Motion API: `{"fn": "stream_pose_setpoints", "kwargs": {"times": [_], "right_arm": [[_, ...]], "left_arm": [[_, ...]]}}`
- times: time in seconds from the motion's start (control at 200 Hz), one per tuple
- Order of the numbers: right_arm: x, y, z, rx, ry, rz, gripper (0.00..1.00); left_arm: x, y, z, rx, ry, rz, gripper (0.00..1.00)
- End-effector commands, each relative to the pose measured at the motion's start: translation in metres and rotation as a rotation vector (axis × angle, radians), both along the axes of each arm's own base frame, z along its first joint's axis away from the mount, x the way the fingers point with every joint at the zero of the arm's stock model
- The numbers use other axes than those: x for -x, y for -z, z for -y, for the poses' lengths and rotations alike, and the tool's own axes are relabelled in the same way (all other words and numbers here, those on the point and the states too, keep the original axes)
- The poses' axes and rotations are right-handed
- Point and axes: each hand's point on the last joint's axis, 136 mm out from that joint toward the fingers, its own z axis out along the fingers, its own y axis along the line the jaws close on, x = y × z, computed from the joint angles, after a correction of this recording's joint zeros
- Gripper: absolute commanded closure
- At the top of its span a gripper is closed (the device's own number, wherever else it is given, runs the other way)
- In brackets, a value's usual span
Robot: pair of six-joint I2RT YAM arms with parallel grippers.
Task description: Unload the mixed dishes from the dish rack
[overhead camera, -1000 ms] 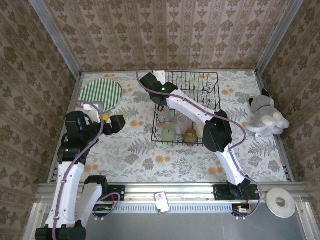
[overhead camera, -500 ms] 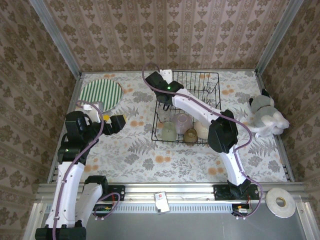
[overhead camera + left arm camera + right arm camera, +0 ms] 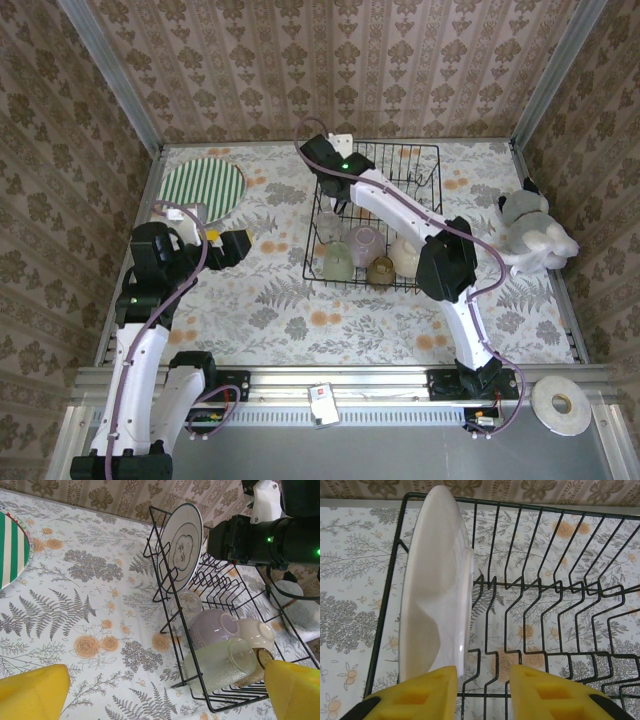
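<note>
The black wire dish rack (image 3: 420, 147) stands at the table's back middle. One white plate (image 3: 181, 547) stands upright in its far left slot, seen edge-on as the plate (image 3: 437, 580). At the rack's near end lie a lilac bowl (image 3: 215, 627), a cream bowl (image 3: 255, 634), a glass tumbler (image 3: 220, 665) and an amber cup (image 3: 260, 657). My right gripper (image 3: 482, 690) hangs over the plate's top edge, jaws apart; the rim lies beyond its left finger (image 3: 415, 695). My left gripper (image 3: 162, 700) is wide open over the table, left of the rack.
A green-striped plate (image 3: 203, 188) lies flat at the back left. A white-grey soft toy (image 3: 530, 235) sits at the right edge of the table. A white tape roll (image 3: 560, 405) rests on the front ledge. Wallpapered walls close in the back and sides.
My right gripper has moved back and rightward to the rack's far left corner, and its jaws have narrowed. The left arm has not moved.
</note>
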Motion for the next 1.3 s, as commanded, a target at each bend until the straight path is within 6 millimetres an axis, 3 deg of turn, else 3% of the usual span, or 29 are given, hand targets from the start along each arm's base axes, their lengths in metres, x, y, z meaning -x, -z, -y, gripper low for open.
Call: {"fn": "stream_pose_setpoints", "kwargs": {"times": [0.0, 0.365, 0.555, 0.87, 1.11, 1.295], "right_arm": [[0.004, 0.009, 0.004, 0.037, -0.009, -0.068, 0.63], [0.007, -0.005, 0.005, 0.002, -0.007, -0.052, 0.63], [0.012, -0.023, 0.004, -0.034, -0.014, -0.007, 0.65], [0.023, -0.046, -0.019, -0.070, -0.072, 0.051, 0.65], [0.009, -0.034, -0.028, -0.036, -0.051, 0.048, 0.56], [-0.001, -0.032, -0.018, -0.021, 0.053, 0.066, 0.54]], "left_arm": [[0.002, 0.003, -0.001, -0.002, -0.001, 0.002, 0.00], [0.002, 0.002, -0.001, -0.002, 0.001, 0.006, 0.00], [0.003, 0.002, -0.001, -0.003, 0.001, 0.004, 0.00], [0.002, 0.002, -0.001, -0.003, -0.001, 0.006, 0.00], [0.003, 0.001, -0.001, 0.000, -0.002, 0.008, 0.00], [0.003, 0.001, -0.001, 0.002, 0.000, 0.010, 0.00]]}}
